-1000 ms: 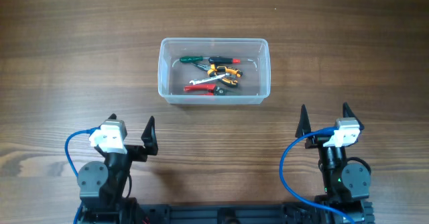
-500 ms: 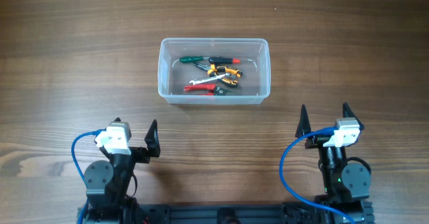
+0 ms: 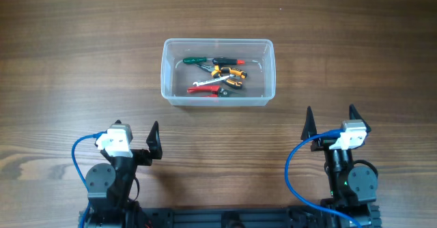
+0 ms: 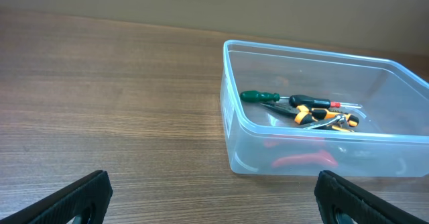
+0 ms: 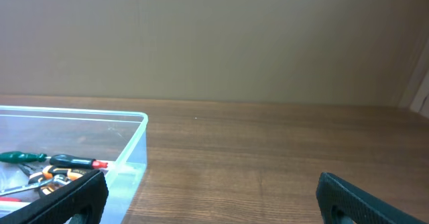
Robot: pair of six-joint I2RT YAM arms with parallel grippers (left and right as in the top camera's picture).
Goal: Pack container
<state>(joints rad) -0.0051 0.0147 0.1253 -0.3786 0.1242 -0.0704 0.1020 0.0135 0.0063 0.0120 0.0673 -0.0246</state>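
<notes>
Near the front-left corner of the brown wooden bench [image 3: 61, 44], a slight retreat of the left gripper [image 3: 135, 131] toward the front edge within the last second, then stillness; fingers apart, nothing held. Mid-bench toward the far edge, the clear translucent rectangular plastic container [image 3: 166, 71], unmoved, with small colour-handled hand tools [image 3: 217, 76] inside. Near the front-right corner, the right gripper [image 3: 330, 117] unchanged, spread wide, empty. Probably both arms parked and the packing complete.

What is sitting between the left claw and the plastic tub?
Nothing; only bare wooden table separates the left gripper from the container, shown in the overhead view.
</notes>
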